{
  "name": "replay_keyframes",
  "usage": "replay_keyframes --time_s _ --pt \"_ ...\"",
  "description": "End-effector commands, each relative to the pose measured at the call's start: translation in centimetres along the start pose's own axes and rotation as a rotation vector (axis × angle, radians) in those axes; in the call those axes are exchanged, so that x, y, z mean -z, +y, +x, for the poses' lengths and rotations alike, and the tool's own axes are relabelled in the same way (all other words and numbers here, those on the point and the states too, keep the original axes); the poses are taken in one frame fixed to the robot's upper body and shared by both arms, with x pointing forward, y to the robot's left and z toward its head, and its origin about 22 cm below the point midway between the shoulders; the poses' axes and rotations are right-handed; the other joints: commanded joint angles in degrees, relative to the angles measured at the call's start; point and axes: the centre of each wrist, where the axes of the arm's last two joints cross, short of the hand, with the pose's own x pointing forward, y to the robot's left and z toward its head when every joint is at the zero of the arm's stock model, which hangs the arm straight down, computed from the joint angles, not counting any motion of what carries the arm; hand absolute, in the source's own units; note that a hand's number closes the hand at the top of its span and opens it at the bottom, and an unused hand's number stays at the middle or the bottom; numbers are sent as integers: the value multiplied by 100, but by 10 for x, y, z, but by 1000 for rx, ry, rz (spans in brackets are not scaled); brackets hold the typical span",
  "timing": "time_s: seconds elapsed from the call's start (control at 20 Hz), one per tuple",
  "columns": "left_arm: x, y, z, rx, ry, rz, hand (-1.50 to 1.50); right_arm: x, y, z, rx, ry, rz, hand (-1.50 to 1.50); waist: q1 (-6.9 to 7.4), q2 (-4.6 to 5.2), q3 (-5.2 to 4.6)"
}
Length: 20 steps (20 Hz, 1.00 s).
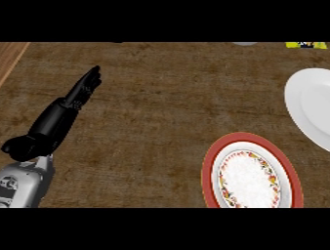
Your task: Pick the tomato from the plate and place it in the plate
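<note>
Two plates on the table [146,112]: a white plate [325,110] at right, a red-rimmed plate [251,173] lower right. One left hand [60,117] at left, fingers straight, released.

You have one arm in sight, over the table's left side. Its left hand [60,114] is glossy black throughout, built of long, slim segments that narrow to pointed fingers [90,80], with a rounded black knuckle at the wrist end. Behind it your forearm [16,184] is a light grey casing bearing darker recessed panels and small dark markings.
</note>
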Motion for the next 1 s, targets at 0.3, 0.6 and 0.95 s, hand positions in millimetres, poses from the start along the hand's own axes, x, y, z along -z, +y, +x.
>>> replay_keyframes --time_s 0.3,0.6,0.95 --pt "-5 4 -8 3 27 24 0 -54 0 26 328 147 10 -150 -190 -96 -40" --pt "-11 4 -9 9 47 31 0 -90 5 21 312 120 74 -150 -315 -147 -42" --pt "-15 20 -6 9 38 60 0 -119 4 24 317 89 125 -150 -370 -168 -43"
